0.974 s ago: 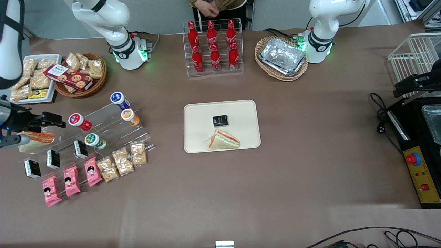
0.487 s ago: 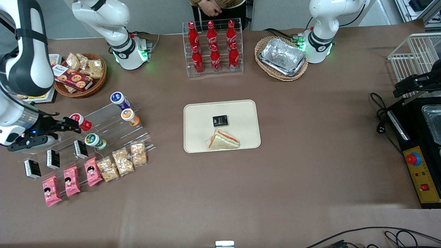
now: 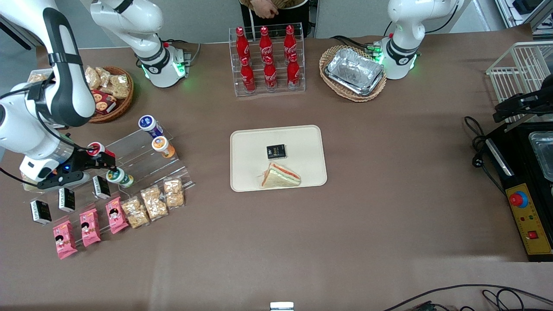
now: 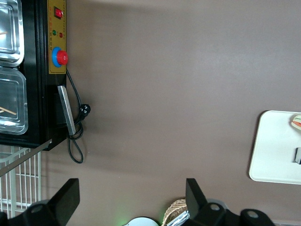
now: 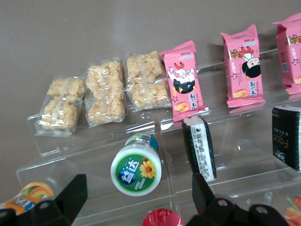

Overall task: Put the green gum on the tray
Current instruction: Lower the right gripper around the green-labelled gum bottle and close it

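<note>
Your green gum [image 5: 136, 169] lies on the clear plastic step rack [image 3: 142, 162], well apart from the tray [image 3: 302, 142]. The wrist view shows its flower lid; the front view hides part of it. Your gripper [image 3: 103, 160] hangs just above it, fingers spread wide, holding nothing. The red-lidded bottle [image 5: 162, 218] sits just beside it.

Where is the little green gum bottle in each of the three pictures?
Front view: green gum on the clear stepped rack, just past the gripper.
Right wrist view: green gum between the open fingers.
Left wrist view: not in it.
Shared landmark: the black-and-white box beside the gum.
</note>
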